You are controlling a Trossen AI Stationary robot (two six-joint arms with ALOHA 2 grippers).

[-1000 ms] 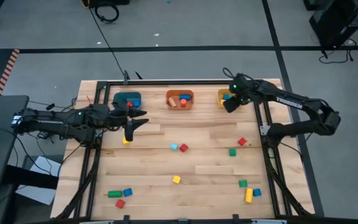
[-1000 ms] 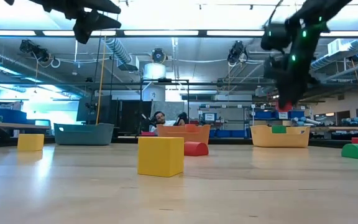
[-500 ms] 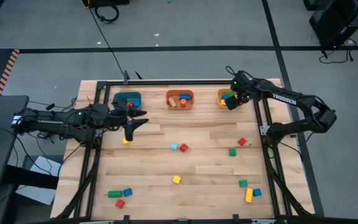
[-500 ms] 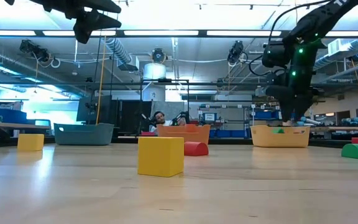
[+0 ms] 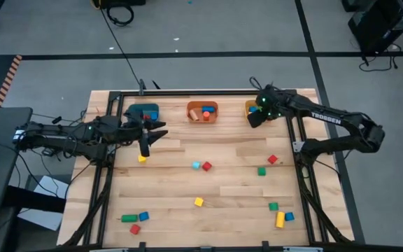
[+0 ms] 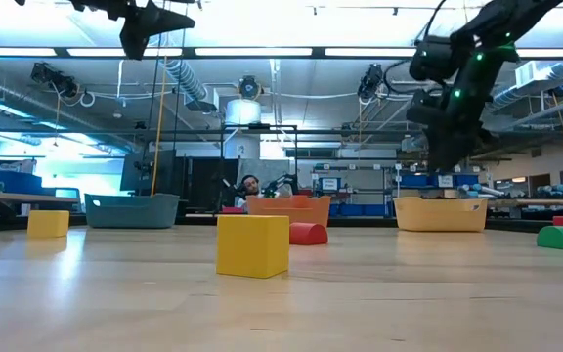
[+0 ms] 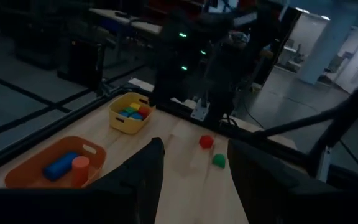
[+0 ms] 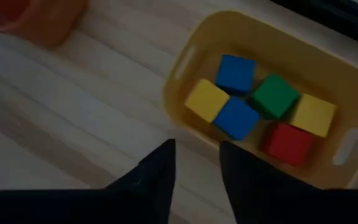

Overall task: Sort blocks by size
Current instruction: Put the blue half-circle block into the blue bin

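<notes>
We are finding loose blocks (image 5: 199, 202) lying scattered over the table (image 5: 229, 189), nearest a yellow cube (image 6: 252, 245). Farther back, our left gripper (image 5: 145, 145) is hovering empty beside the teal bin (image 5: 143, 112), jaws apart. Our right gripper (image 8: 194, 168) is hanging over the yellow bin (image 8: 191, 56), jaws narrowly apart, empty; six cubes (image 8: 236, 118) are sitting inside.

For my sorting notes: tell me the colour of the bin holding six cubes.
Yellow bin; the right wrist view shows it best.
</notes>
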